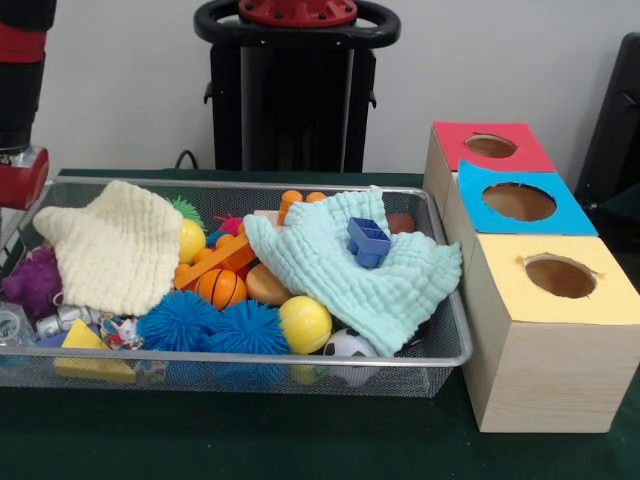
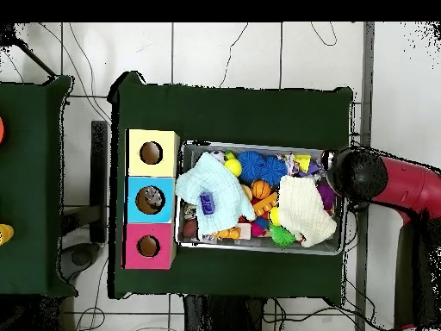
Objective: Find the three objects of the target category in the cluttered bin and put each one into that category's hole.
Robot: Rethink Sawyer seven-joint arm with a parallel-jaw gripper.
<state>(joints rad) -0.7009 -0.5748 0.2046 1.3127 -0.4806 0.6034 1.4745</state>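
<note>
Silver mesh bin point(image 1: 452, 355) of toys; gripper point(image 1: 20, 175) beside it, state unclear.

No text, label, brand, number or sign can be read in either view. The boxes' coloured tops point(image 1: 520, 200) are plain around their holes, and the cloths and toys in the bin point(image 1: 440, 358) show no lettering.
</note>
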